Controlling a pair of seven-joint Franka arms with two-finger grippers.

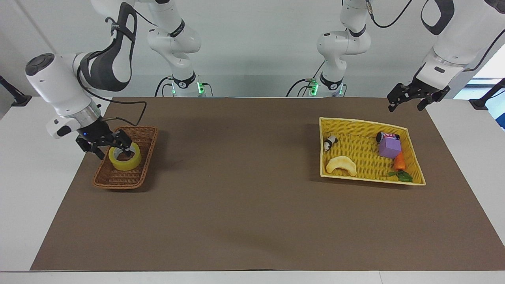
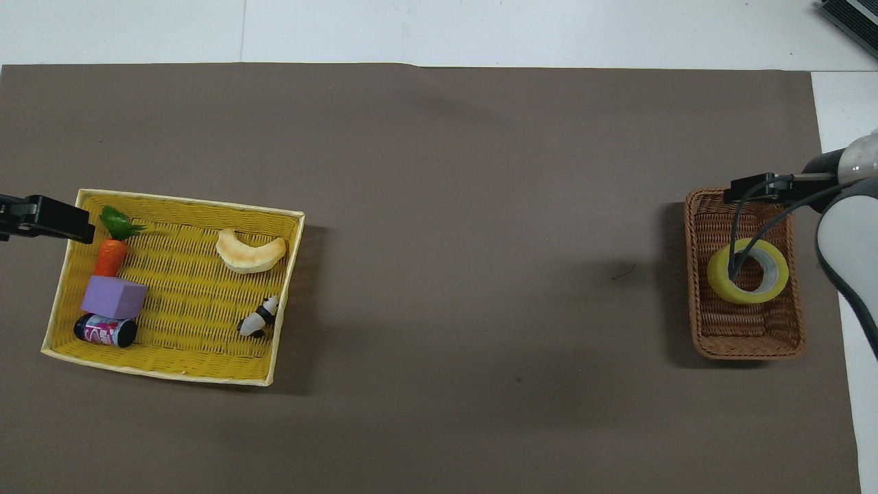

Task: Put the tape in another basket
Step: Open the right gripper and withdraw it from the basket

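Note:
The yellow tape point(image 1: 125, 162) point(image 2: 721, 283) lies flat in the small brown wicker basket point(image 1: 118, 183) point(image 2: 744, 344) at the right arm's end of the table. My right gripper point(image 1: 109, 147) point(image 2: 753, 186) hangs open well above the tape and the basket, holding nothing. My left gripper point(image 1: 408, 99) point(image 2: 48, 219) waits open in the air over the corner of the yellow basket point(image 1: 359, 149) point(image 2: 185, 302) at the left arm's end.
The yellow basket holds a pale crescent piece point(image 1: 341, 165), a toy panda point(image 1: 330, 142), a purple block point(image 1: 389, 147), a small can point(image 1: 382, 136) and a carrot point(image 1: 400, 161). A brown mat point(image 1: 244, 189) covers the table between the baskets.

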